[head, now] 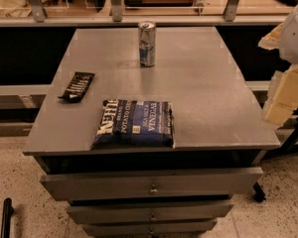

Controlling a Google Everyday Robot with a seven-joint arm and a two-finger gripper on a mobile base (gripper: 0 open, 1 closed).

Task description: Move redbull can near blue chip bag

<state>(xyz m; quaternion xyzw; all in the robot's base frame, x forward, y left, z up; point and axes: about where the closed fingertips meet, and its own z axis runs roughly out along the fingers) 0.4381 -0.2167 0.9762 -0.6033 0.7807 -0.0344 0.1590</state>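
Note:
The redbull can point(147, 43) stands upright on the far middle of the grey table point(208, 98); it is silver and blue with a silver top. The blue chip bag point(134, 123) lies flat near the table's front edge, left of centre, dark navy with white lettering. The can is well behind the bag, with bare tabletop between them. My gripper is in view. Its pale parts point(288, 90) show at the right edge, beside the table and away from both objects.
A small narrow black packet point(77, 86) lies near the table's left edge. The table has drawers point(151, 182) below its front. A rail and shelving point(139, 19) run behind the far edge. A speckled floor surrounds the table.

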